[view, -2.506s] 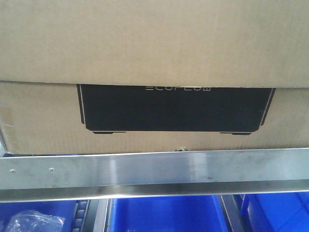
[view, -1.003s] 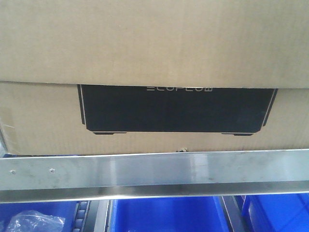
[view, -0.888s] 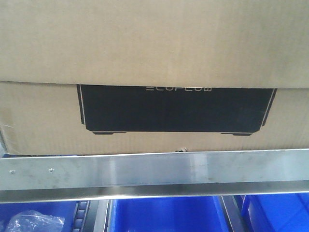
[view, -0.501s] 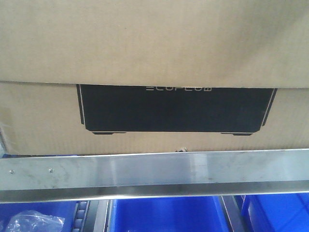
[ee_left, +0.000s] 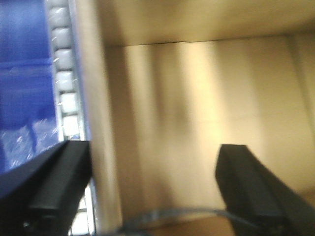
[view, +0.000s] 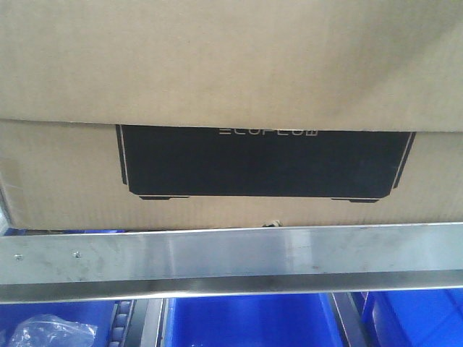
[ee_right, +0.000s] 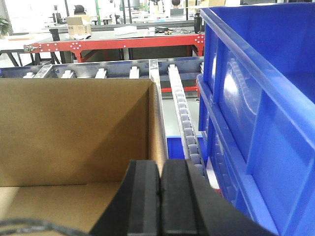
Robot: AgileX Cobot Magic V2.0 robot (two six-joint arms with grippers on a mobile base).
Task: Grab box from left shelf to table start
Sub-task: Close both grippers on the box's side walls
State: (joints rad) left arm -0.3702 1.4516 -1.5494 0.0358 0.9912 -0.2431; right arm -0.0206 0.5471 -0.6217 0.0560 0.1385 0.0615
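Note:
The brown cardboard box [view: 217, 65] with its black ECOFLOW panel [view: 260, 163] sits on the left shelf behind the steel front rail [view: 231, 260]. In the left wrist view my left gripper [ee_left: 152, 150] is open. It straddles the box's left wall [ee_left: 96, 123], one finger outside and one inside the box [ee_left: 221, 98]. In the right wrist view my right gripper [ee_right: 160, 169] is shut, pads pressed together on the top edge of the box's right wall [ee_right: 157, 123]. The table is in view in the background.
Blue plastic bins [view: 246, 322] stand under the rail, one holding a clear bag [view: 43, 332]. A large blue bin [ee_right: 256, 98] stands close to the right of the box. Roller tracks [ee_right: 184, 118] run beside the box on both sides [ee_left: 66, 73].
The box has shifted slightly. Its lower left edge sits a little higher, and a thin blue strip now shows between it and the rail.

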